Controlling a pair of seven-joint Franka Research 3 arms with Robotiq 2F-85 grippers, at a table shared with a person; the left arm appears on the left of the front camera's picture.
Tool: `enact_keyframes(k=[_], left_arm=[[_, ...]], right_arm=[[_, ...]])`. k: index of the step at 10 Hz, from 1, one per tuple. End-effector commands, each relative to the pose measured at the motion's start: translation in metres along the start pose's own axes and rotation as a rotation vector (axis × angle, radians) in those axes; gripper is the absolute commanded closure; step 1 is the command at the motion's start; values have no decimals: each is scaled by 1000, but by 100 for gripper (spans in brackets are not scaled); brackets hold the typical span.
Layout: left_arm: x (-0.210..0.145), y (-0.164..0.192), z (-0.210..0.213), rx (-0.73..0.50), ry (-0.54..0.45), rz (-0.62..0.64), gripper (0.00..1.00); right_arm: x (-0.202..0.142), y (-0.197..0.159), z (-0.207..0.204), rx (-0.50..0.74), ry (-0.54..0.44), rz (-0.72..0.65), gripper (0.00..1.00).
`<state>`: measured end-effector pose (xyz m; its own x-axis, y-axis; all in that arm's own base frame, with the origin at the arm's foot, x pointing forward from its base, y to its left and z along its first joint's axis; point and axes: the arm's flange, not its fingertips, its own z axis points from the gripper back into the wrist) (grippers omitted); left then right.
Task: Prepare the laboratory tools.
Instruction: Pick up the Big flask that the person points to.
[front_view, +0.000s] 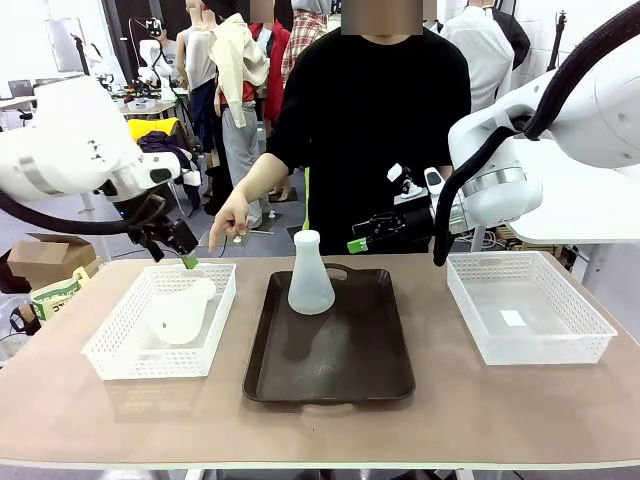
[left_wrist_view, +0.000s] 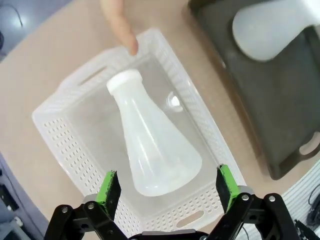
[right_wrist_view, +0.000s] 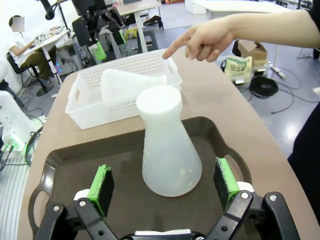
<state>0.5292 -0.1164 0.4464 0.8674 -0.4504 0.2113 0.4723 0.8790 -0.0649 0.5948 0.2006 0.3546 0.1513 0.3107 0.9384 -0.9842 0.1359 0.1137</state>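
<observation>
Front view showed one tray (front_view: 330, 365) mid-table, with the left basket (front_view: 140, 365) at its 9 o'clock and the right basket (front_view: 545, 350) at its 3 o'clock, so two baskets in all. There were two flasks. The upright flask (front_view: 310, 280) stood on the tray toward its 12 o'clock edge. The lying flask (front_view: 183, 318) rested on its side in the left basket. One hand (front_view: 232, 215) of the person reached over from the far side, its forefinger pointing down at that basket's 12 o'clock rim.

In the left wrist view the left gripper (left_wrist_view: 167, 186) hung above the lying flask with its jaws spread wide and nothing between them. The flask's neck pointed to 11 o'clock and its base to 5 o'clock. In the right wrist view the right gripper (right_wrist_view: 163, 181) was likewise spread and empty, facing the upright flask with a pad off to either side of it and touching nothing.

The step in hand looked like fetching the second flask, as one already stood on the tray. The next move would call for the left gripper to descend, straddle the tapered body squarely and close without letting it roll. The flask would then need to be lifted and stood upright on the tray.
</observation>
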Motion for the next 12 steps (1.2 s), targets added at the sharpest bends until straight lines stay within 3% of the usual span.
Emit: enact_keyframes(k=[1,6,12], left_arm=[[28,1,-5,-42,66,37,0],[54,12,-66,46,111,171,0],[71,31,-113,89,130,245,0]], right_arm=[[0,-2,-2,-1,2,6,0],[0,-2,-2,-1,2,6,0],[0,-2,-2,-1,2,6,0]])
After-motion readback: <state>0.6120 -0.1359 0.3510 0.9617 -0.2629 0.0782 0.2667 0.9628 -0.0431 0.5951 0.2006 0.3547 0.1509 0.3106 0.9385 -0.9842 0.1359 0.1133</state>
